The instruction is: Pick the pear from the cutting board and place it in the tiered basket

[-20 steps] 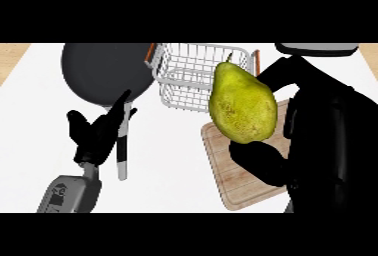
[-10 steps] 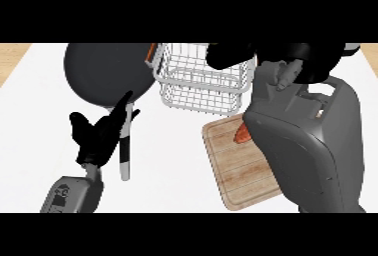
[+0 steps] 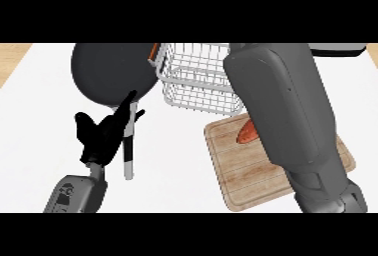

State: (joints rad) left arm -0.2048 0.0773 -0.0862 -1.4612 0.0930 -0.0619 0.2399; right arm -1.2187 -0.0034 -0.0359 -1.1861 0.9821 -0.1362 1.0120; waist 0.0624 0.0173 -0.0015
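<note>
**Transfer step: right arm extended toward the basket**

The left hand (image 3: 103,135) rests open, fingers up, beside the pan (image 3: 111,72) handle; the right hand is out of view, only its grey forearm (image 3: 288,120) showing, crossing the cutting board (image 3: 236,175) toward the tiered basket (image 3: 196,75); the pear is not visible, presumably carried. Next move, as judged: release inside the basket.

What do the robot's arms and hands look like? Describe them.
The right forearm is a broad, smooth grey shell with a darker grey segment at its lower end. The left hand is black, with slim fingers and a thumb, on a grey wrist block bearing a small dark marking. No cables show.
</note>
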